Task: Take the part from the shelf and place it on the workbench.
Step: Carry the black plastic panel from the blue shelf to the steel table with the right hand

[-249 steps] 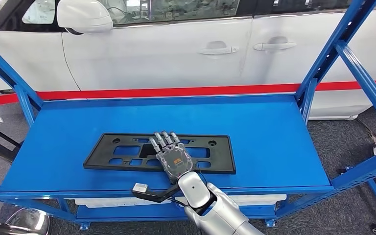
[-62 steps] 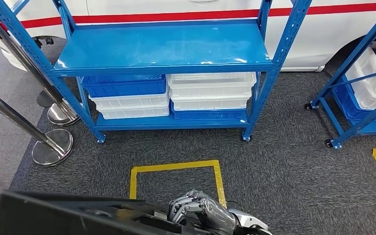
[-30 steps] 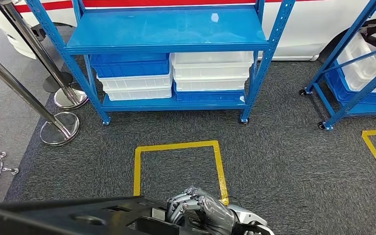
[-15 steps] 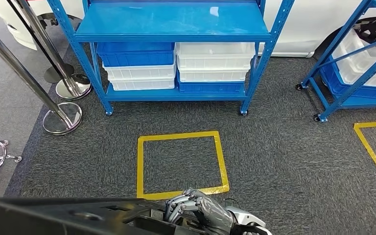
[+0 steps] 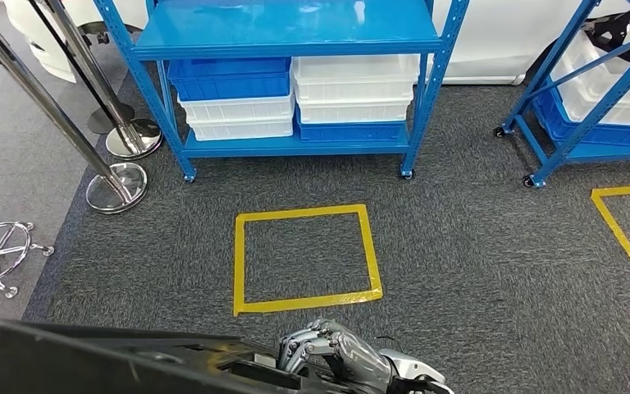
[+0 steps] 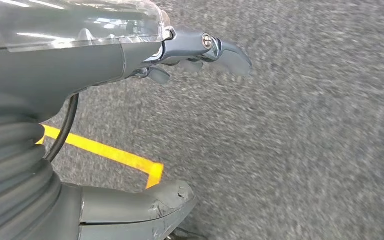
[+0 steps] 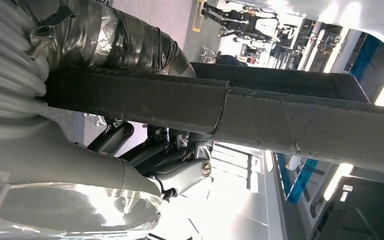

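Carrying the part away from the shelf, workbench not yet in sight.

My right hand [image 5: 336,355] has its fingers [image 5: 305,345] curled over the edge of the long black part [image 5: 107,361], gripping it low in front of me; the right wrist view shows the part [image 7: 300,127] clamped between thumb and fingers. My left hand [image 6: 130,50] hangs over the carpet, fingers apart, holding nothing. Ahead lie a yellow taped square [image 5: 306,258] and the blue shelf [image 5: 291,29] with its stacked bins [image 5: 295,94]. I judge this the carry step; next I must turn to find the workbench, keeping the grip firm.
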You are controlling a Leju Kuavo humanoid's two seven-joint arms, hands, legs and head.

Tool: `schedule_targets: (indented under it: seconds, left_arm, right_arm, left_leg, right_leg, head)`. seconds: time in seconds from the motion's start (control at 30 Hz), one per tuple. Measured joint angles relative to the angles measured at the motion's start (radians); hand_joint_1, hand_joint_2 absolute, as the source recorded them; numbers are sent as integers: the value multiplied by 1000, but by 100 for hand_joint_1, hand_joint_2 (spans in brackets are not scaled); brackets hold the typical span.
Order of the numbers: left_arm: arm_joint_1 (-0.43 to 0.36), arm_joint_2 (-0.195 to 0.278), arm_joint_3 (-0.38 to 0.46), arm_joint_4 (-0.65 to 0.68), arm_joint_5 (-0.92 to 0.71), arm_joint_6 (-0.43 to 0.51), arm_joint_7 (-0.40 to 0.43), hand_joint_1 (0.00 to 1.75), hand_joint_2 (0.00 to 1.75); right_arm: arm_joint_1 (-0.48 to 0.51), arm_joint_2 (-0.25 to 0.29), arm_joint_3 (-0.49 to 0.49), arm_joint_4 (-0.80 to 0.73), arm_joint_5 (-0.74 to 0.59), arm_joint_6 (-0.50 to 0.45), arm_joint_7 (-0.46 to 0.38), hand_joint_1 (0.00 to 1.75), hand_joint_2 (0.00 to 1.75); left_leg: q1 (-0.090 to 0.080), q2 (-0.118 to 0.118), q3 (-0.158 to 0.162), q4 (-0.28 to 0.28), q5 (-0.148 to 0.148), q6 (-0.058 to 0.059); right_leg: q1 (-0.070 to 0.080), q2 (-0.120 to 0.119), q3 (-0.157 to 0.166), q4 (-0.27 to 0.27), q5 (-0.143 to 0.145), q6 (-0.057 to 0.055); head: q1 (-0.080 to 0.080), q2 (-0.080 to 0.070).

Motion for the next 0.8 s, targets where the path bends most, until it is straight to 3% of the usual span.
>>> schedule_targets:
  seconds: [0.03,0.1,0.13,0.17,0.2,0.23,0.27,0.3,0.37,0.4,0.43,0.47,0.5,0.53,0.6,0.63,0.7,0.73,0.77,0.8]
  left_arm:
    - [-2,1,0,0,0,1,-1,0,175]
    - [-6,4,0,0,0,1,-2,0,175]
    - [-7,5,0,0,0,1,-3,0,175]
    - [-6,6,0,0,0,1,-3,0,175]
    - [-6,6,0,0,0,1,-3,0,175]
    - [-5,6,0,0,0,1,-4,0,175]
    - [-5,6,0,0,-1,0,-4,0,175]
    - [-5,6,0,0,-1,0,-5,0,175]
    - [-5,5,0,0,-3,0,-5,0,175]
    - [-5,4,0,0,-4,0,-5,0,175]
    - [-5,4,0,0,-4,0,-5,0,175]
    - [-5,4,0,0,-4,0,-4,0,175]
    - [-5,4,0,0,-5,1,-2,0,175]
    - [-5,4,0,0,-5,2,0,0,175]
    - [-4,2,0,0,-5,3,2,0,175]
    - [-4,2,0,0,-5,4,3,0,175]
    - [-2,1,0,0,-5,4,4,0,175]
    - [-1,1,0,0,-5,4,4,0,175]
    - [1,1,0,0,-5,4,4,0,175]
    - [3,1,0,0,-3,4,3,0,175]
  right_arm:
    - [1,0,0,0,0,0,-1,175,175]
    - [2,0,0,-1,-1,0,-1,175,175]
    - [2,0,0,-1,-1,0,-2,175,175]
    - [3,0,0,-1,-1,0,-2,175,175]
    - [5,-1,0,-1,-1,0,-3,175,175]
    - [6,-1,0,0,-1,-1,-3,175,175]
    - [8,-2,0,0,-1,-1,-3,175,175]
    - [9,-2,0,0,-1,-1,-3,175,175]
    - [9,-2,0,0,-1,-1,-3,175,175]
    - [9,-2,0,0,-1,-1,-3,175,175]
    - [9,-2,0,1,-1,0,-2,175,175]
    - [9,-2,0,1,-1,0,-2,175,175]
    - [8,-2,0,2,-1,0,-1,175,175]
    - [6,-2,0,2,-1,0,0,175,175]
    - [3,-1,0,2,-1,0,2,175,175]
    - [1,-1,0,2,-2,0,2,175,175]
    - [0,-1,0,3,-2,-1,2,175,175]
    - [0,0,0,4,-3,0,2,175,175]
    - [0,0,0,6,-3,0,3,175,175]
    - [0,1,0,7,-3,1,3,175,175]
  left_leg:
    - [0,0,58,-71,0,0]
    - [-5,-3,148,-205,-37,10]
    - [-9,-4,166,-240,-53,18]
    - [-10,-4,165,-251,-51,26]
    - [-9,-1,156,-252,-40,34]
    - [-8,2,145,-254,-27,44]
    - [-5,5,133,-258,-12,53]
    - [-4,9,117,-258,3,59]
    - [-6,9,82,-256,31,65]
    - [-7,10,63,-253,44,64]
    - [-7,10,43,-249,57,62]
    - [-7,11,23,-245,68,60]
    - [-7,11,5,-239,79,57]
    - [-8,10,-11,-233,88,54]
    - [-10,8,-29,-224,107,44]
    - [-10,8,-32,-223,118,37]
    - [-9,8,-37,-230,138,24]
    - [-7,7,-44,-226,130,17]
    - [-5,7,-54,-210,102,12]
    - [-3,6,-68,-174,53,8]
  right_leg:
    - [0,0,-18,11,8,5]
    - [0,-1,-38,23,24,16]
    - [0,-1,-41,23,34,23]
    - [0,-2,-42,20,45,29]
    - [-1,0,-45,19,50,35]
    - [-2,3,-53,25,36,40]
    - [-3,6,-63,47,2,45]
    - [-4,9,-75,89,-50,49]
    - [-4,10,-98,210,-149,55]
    - [-4,10,-101,264,-166,57]
    - [-5,10,-92,294,-157,57]
    - [-5,10,-68,291,-130,56]
    - [-5,10,-27,256,-101,54]
    - [-5,11,32,191,-92,50]
    - [-1,12,139,46,-118,40]
    - [2,13,167,1,-136,35]
    - [4,12,163,-18,-129,23]
    - [3,10,152,-19,-118,14]
    - [2,8,139,-20,-104,6]
    - [1,6,123,-21,-89,-1]
  head:
    - [0,0]
    - [0,0]
    - [0,0]
    - [0,0]
    - [0,0]
    - [0,0]
    - [0,0]
    - [0,0]
    - [0,0]
    - [0,0]
    - [0,0]
    - [0,0]
    - [0,0]
    - [0,0]
    - [0,0]
    - [0,0]
    - [0,0]
    - [0,0]
    - [0,0]
    - [0,0]
